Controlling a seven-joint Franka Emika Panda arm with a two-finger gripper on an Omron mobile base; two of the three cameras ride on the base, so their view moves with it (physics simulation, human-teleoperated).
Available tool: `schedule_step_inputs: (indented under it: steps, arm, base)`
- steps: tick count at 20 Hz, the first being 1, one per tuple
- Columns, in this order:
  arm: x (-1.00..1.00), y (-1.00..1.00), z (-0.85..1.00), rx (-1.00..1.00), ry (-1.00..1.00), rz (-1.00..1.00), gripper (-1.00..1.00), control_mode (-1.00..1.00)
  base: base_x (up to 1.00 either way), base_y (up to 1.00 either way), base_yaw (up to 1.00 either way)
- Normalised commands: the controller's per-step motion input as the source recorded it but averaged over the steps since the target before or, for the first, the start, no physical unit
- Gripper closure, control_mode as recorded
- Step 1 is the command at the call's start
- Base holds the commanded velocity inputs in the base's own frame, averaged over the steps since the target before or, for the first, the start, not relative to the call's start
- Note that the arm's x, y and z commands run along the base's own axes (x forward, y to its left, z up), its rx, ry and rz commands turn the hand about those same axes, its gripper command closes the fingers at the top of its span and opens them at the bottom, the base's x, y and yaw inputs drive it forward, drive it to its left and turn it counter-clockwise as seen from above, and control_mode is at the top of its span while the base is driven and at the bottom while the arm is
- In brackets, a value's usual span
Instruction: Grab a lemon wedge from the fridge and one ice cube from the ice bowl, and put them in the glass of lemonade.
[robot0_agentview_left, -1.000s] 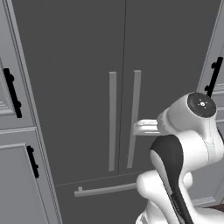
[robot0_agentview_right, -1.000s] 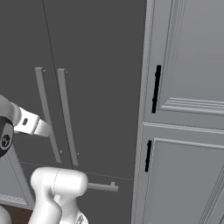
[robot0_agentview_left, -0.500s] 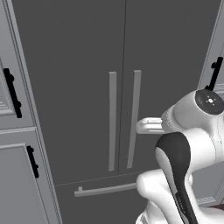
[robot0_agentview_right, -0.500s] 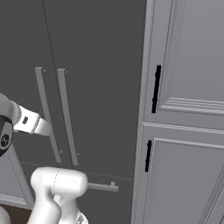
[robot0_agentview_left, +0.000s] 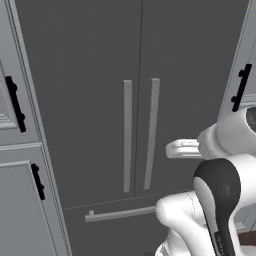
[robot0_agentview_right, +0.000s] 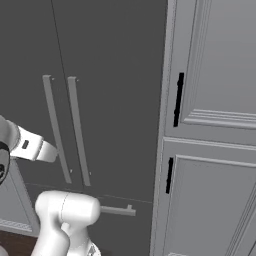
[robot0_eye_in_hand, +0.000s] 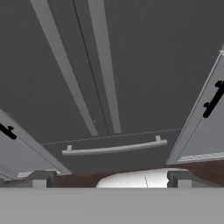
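The fridge (robot0_agentview_left: 90, 75) (robot0_agentview_right: 110, 60) (robot0_eye_in_hand: 144, 65) stands straight ahead, dark grey, with both doors shut. Two pale vertical bar handles (robot0_agentview_left: 127, 135) (robot0_agentview_right: 78, 130) run side by side along the door seam. Below them a horizontal bar (robot0_agentview_left: 122, 214) (robot0_eye_in_hand: 113, 148) marks the bottom drawer. In the hand view my gripper (robot0_eye_in_hand: 110, 177) is open with nothing between its fingertips (robot0_eye_in_hand: 41, 178), and it faces the lower doors and the drawer from a short distance. My hand (robot0_agentview_left: 182, 148) hangs in front of the right door, just right of its handle. The lemon wedge, ice cube, ice bowl and glass of lemonade are out of view.
Light grey panelled cabinets with black handles flank the fridge, on the left (robot0_agentview_left: 20, 190) and on the right (robot0_agentview_right: 215, 100) (robot0_eye_in_hand: 214, 100). A strip of dark wood floor (robot0_eye_in_hand: 78, 179) shows under the drawer.
My arm and hand have drifted a little to the right in front of the fridge. The doors stay shut and the gripper stays open.
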Motion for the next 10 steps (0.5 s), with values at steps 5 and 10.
schedule_step_inputs:
  steps: [5,10]
  arm:
    - [0.0,0.0,0.0,0.0,0.0,0.0,-1.0,1.0]
    - [0.0,0.0,0.0,0.0,0.0,0.0,-1.0,1.0]
  base:
    - [-0.48,-0.05,0.0]
    - [-0.04,-0.01,0.0]
